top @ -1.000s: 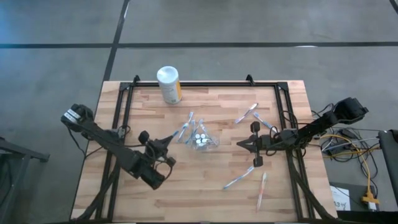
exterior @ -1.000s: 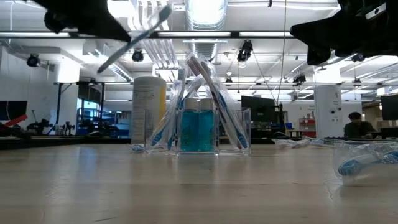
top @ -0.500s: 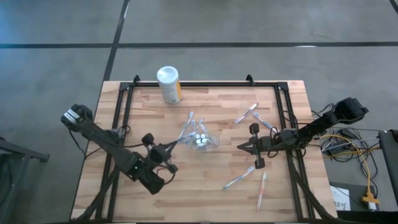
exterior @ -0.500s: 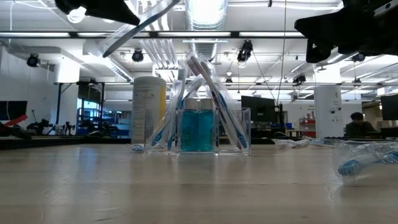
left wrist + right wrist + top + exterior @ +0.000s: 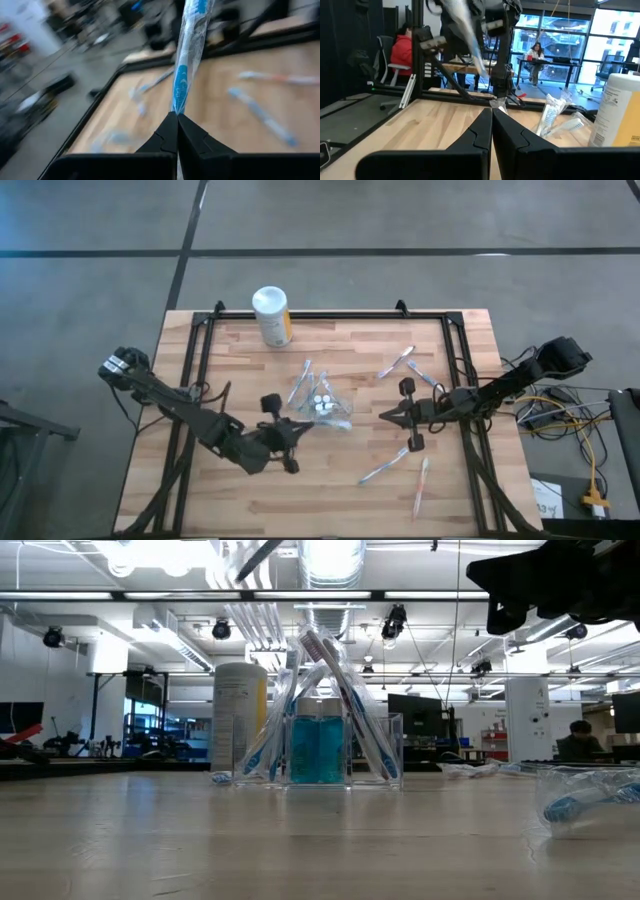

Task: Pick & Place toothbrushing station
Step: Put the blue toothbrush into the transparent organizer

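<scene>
Left pincer clamps a wrapped toothbrush, visible from overhead; right pincer pressed together, empty

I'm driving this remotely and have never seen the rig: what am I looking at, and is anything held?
Two dark robot arms work at a wooden table. One camera looks straight down, one sits at table height, and one rides on each wrist. The left pincer is shut on a wrapped toothbrush, raised near the clear cup of brushes and teal tubes. The right pincer is shut, empty, waiting beside the cup. Loose toothbrushes lie on the right side; a white canister stands at the back.
</scene>
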Available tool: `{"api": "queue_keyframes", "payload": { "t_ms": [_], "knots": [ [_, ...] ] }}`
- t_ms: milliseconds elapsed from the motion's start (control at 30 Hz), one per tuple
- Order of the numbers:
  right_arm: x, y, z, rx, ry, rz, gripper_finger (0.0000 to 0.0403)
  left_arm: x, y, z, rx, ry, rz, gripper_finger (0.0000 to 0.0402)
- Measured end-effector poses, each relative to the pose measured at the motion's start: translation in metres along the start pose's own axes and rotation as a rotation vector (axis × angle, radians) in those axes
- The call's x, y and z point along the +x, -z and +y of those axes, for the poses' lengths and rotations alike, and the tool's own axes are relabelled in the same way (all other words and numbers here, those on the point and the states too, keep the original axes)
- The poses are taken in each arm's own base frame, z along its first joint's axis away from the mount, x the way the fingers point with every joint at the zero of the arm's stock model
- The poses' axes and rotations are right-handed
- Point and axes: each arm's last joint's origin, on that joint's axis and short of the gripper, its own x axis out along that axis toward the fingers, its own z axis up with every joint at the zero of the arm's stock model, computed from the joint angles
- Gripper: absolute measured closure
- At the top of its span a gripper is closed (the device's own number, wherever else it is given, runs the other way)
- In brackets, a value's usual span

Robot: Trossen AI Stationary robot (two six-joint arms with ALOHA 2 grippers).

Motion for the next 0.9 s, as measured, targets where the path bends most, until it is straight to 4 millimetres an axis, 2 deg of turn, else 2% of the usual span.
{"api": "queue_keyframes", "payload": {
  "t_ms": [200,367,467,667,900],
  "knots": [
    [0.000,0.000,0.000,-0.001,0.000,-0.001,0.0394,0.013,-0.022,0.013,0.056,0.180,-0.174,0.0401],
    [0.000,0.001,0.000,-0.001,-0.001,0.011,0.0394,0.022,-0.033,0.051,-0.015,0.188,-0.227,0.0401],
    [0.000,0.002,0.000,-0.003,-0.002,0.025,0.0394,0.024,-0.030,0.070,-0.051,0.205,-0.231,0.0401],
    [0.000,0.002,0.000,-0.023,-0.002,0.025,0.0394,0.015,-0.005,0.090,-0.096,0.200,-0.255,0.0401],
    [0.000,0.002,0.000,-0.049,-0.002,0.028,0.0394,0.004,0.058,0.083,-0.254,0.307,-0.442,0.0401]
  ]
}}
